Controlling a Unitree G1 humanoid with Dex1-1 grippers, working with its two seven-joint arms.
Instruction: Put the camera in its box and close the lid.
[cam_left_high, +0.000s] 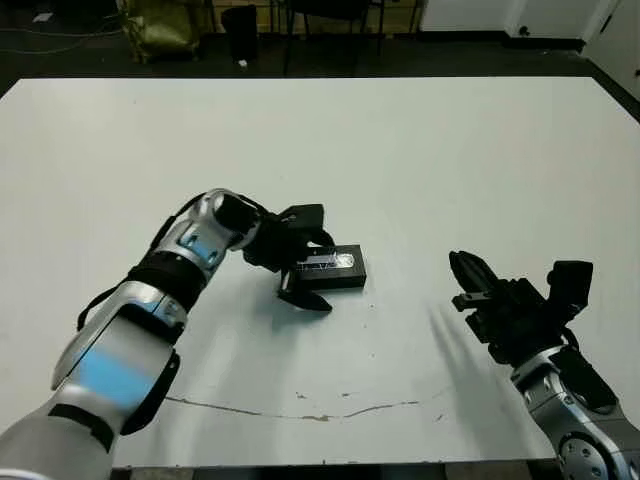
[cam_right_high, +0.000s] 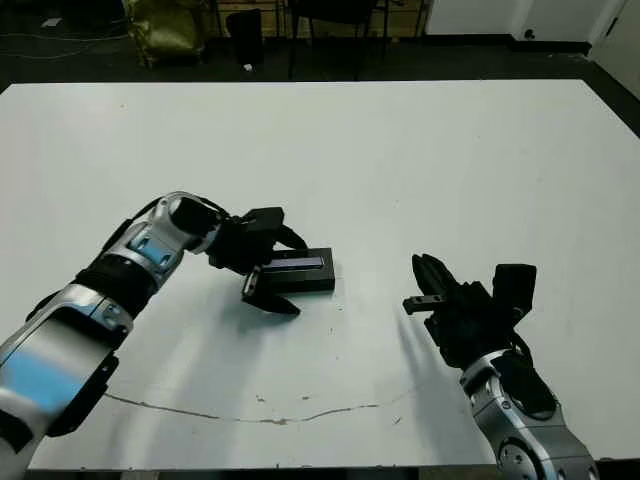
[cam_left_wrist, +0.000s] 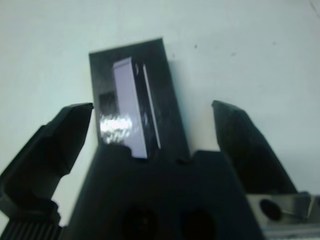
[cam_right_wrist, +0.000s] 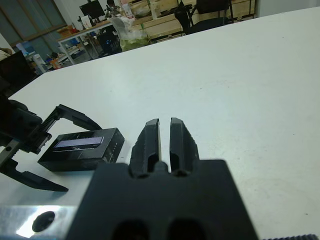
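The lid (cam_left_high: 334, 262), flat and black with a pale stripe (cam_left_wrist: 129, 112) on top, lies on the white table left of centre. It covers the box, which I cannot tell apart from the lid's black sides (cam_right_wrist: 80, 159). The camera is hidden. My left gripper (cam_left_high: 320, 270) is open and straddles the lid, one finger (cam_left_wrist: 60, 142) on each long side, neither clearly touching it. My right gripper (cam_left_high: 466, 264) is shut on nothing, fingers (cam_right_wrist: 150, 137) pressed together, low over the table about a hand-length to the right of the lid.
A thin dark crack line (cam_left_high: 300, 412) runs across the table (cam_left_high: 400, 150) near its front edge. Beyond the far edge stand a yellow bag (cam_left_high: 160, 25), a dark bin (cam_left_high: 240, 30) and chair legs on a dark floor.
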